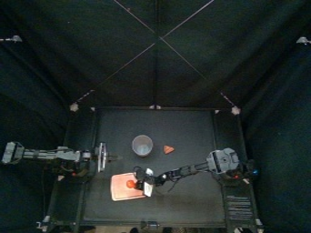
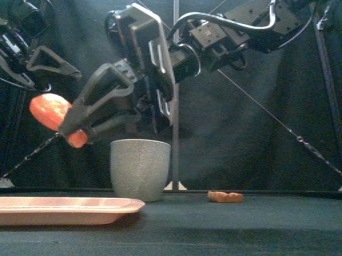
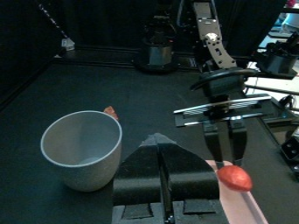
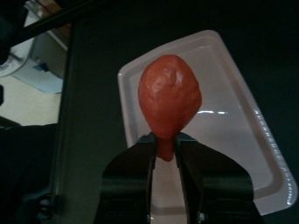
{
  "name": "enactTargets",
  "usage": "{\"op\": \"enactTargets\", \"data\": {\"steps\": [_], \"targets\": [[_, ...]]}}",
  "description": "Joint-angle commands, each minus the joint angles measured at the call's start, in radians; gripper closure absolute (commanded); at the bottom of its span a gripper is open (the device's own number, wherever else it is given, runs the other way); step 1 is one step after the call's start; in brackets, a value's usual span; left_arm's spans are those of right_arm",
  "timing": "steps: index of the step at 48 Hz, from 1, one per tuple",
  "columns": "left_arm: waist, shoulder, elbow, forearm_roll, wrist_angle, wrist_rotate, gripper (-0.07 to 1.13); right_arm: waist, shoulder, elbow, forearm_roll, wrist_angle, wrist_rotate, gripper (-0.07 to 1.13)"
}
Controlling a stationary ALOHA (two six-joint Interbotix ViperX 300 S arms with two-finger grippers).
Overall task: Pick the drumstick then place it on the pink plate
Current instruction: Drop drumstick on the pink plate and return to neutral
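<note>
Black tabletop (image 2: pixel 241 228): at lower left, the drumstick (image 2: pixel 51 108) is being pinched by the right jaws over the pink plate (image 2: pixel 67 206), grey cup (image 2: pixel 140 170) standing beside; left jaws are being pressed together.

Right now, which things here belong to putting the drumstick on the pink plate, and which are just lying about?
For the job:
drumstick, held in the right gripper
pink plate

Just lying about:
grey cup
small orange toy, near the cup but apart from it

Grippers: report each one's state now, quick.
Left gripper: shut, holding nothing.
Right gripper: shut on the drumstick, above the pink tray.
</note>
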Motion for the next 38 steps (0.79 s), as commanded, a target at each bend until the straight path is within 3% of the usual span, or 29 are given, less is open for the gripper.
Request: {"op": "enactTargets", "data": {"steps": [1,9,15,38], "targets": [[0.002,0.003,-0.014,0.003,-0.011,0.003,0.99,-0.015,-0.015,-0.028,-0.002,0.015,-0.002,0.48],[0.002,0.005,-0.012,0.011,-0.011,0.003,0.99,-0.015,-0.009,-0.037,-0.002,0.025,-0.002,0.24],[0.005,0.005,-0.011,0.012,-0.011,0.003,0.99,-0.011,-0.009,-0.044,-0.003,0.025,-0.002,0.12],[0.006,0.005,-0.002,0.008,-0.011,0.002,0.99,0.003,-0.101,0.043,-0.017,0.202,-0.003,0.11]]}}
